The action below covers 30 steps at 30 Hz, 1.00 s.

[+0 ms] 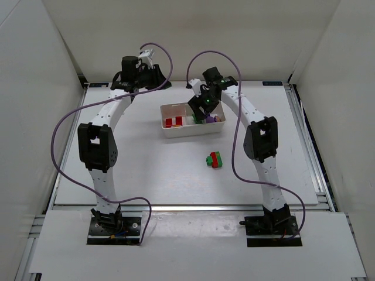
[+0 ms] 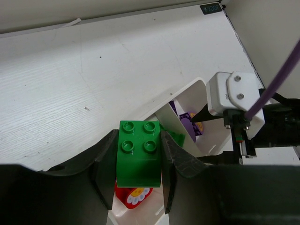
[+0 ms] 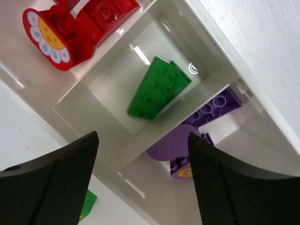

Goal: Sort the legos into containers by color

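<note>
Left gripper clamped on green brick, on the far side of the tray. Right gripper jaws apart over middle compartment. Green wedge lies below, unheld.

Robot lab, white enclosure walls, aluminium frame

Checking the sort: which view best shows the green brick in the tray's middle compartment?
Right wrist: the green brick lies fully exposed there. Left wrist shows at most a green sliver; in the top external view the right arm hides it.
</note>
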Available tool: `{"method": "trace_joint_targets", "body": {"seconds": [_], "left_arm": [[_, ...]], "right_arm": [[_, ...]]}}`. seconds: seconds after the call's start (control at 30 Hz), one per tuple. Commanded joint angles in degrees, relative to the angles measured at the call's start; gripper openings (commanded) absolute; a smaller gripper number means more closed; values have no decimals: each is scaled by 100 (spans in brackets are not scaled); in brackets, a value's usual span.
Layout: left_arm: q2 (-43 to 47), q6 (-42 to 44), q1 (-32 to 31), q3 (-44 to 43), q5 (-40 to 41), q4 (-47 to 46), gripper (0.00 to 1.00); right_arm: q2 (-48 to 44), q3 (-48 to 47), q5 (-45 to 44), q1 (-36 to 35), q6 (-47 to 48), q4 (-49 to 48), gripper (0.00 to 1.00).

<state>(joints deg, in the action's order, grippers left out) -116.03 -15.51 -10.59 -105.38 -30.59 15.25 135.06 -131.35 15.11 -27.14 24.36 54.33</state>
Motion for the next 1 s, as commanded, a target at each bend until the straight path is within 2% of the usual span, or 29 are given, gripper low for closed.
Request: {"method": "trace_joint_targets", "body": {"seconds": [0.0, 0.07, 0.13, 0.27, 0.4, 0.47, 0.57, 0.7, 0.83, 0.93, 0.97], "left_arm": [[265, -14, -13, -202, -122, 66, 14], [212, -57, -22, -219, -158, 66, 14], [151, -93, -57, -272, -298, 66, 14], [-78, -172, -232, -474, -921, 171, 14], [-289, -84, -496, -589, -1098, 435, 14], [-376, -75, -646, -597, -1063, 602, 14], [-500, 30, -830, -659, -853, 927, 15], [-640, 127, -1015, -711, -589, 1208, 16], [-868, 162, -1173, -738, -256, 1314, 19], [-1009, 258, -1296, -852, -89, 1419, 26], [-1114, 285, -1331, -896, -44, 1446, 33]], "right_arm": [[-24, -40, 70, -29, 43, 61, 81], [-85, -40, 158, -37, 25, 25, 90], [-278, -40, 255, 6, -19, -44, 94], [-945, 82, 343, 190, -308, -377, 96], [-1552, 214, 606, 542, -580, -536, 98], [-1790, 364, 265, 700, -1099, -573, 98], [-2054, 680, -16, 806, -951, -467, 99], [-2318, 1067, 517, 1244, -766, -265, 99], [-2414, 1400, 63, 1360, -678, -229, 99], [-2467, 1577, 87, 1491, -713, -238, 99], [-2494, 1621, 167, 1527, -731, -238, 99]]}}
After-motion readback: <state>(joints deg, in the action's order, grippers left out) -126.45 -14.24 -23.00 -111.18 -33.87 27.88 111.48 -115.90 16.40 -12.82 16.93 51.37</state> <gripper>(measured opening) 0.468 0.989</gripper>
